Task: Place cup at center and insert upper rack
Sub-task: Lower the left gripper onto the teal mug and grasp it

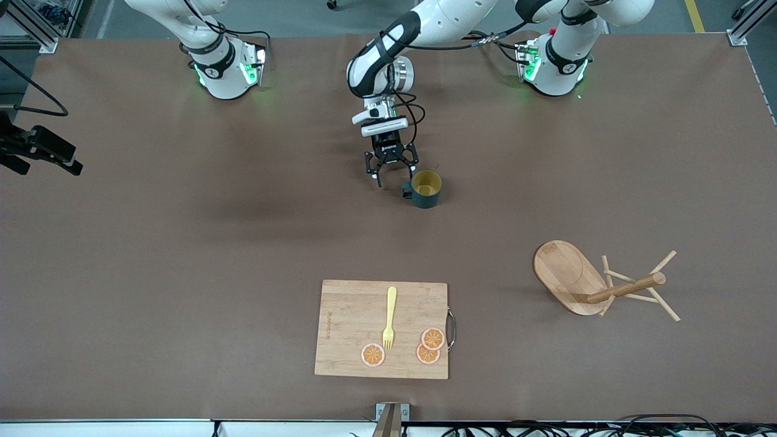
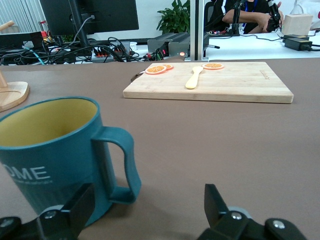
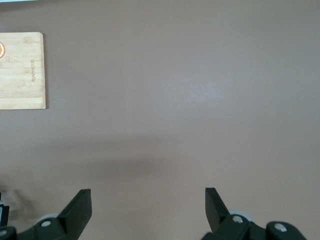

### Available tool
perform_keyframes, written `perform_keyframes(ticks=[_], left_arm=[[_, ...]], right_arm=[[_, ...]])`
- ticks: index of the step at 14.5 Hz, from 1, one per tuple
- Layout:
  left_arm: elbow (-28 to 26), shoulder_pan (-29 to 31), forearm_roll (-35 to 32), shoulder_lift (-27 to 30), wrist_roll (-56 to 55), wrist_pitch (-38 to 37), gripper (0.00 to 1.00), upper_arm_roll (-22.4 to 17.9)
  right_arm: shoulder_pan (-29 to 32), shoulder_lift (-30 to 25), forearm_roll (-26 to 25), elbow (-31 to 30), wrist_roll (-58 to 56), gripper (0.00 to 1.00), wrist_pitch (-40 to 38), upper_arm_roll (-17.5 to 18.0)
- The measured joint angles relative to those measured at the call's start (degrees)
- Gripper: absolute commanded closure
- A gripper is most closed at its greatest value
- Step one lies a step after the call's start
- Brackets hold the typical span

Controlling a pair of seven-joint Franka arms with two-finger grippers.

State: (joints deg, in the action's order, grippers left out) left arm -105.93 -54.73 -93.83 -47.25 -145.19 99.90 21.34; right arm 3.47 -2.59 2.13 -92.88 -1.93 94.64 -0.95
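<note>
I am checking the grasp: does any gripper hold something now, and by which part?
Nothing is held. The left gripper is open beside the cup, near its handle, not closed on it. The right gripper is open over bare table, waiting.

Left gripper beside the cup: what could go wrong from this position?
1. The open left gripper sits low beside the cup, close to its handle; a sideways move could knock or turn the cup.
2. The upper rack stands upright on its base, pegs splayed, so gripping its post may make it tip.
</note>
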Motion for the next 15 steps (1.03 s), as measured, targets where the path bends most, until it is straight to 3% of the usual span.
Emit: perform_keyframes(ticks=[15], left_arm=[[3.07, -0.04, -2.57, -2.42, 2.43, 0.78, 0.09, -2.11]], right_arm=[[0.1, 0.02, -0.11, 0.13, 0.01, 0.0, 0.2, -0.45]])
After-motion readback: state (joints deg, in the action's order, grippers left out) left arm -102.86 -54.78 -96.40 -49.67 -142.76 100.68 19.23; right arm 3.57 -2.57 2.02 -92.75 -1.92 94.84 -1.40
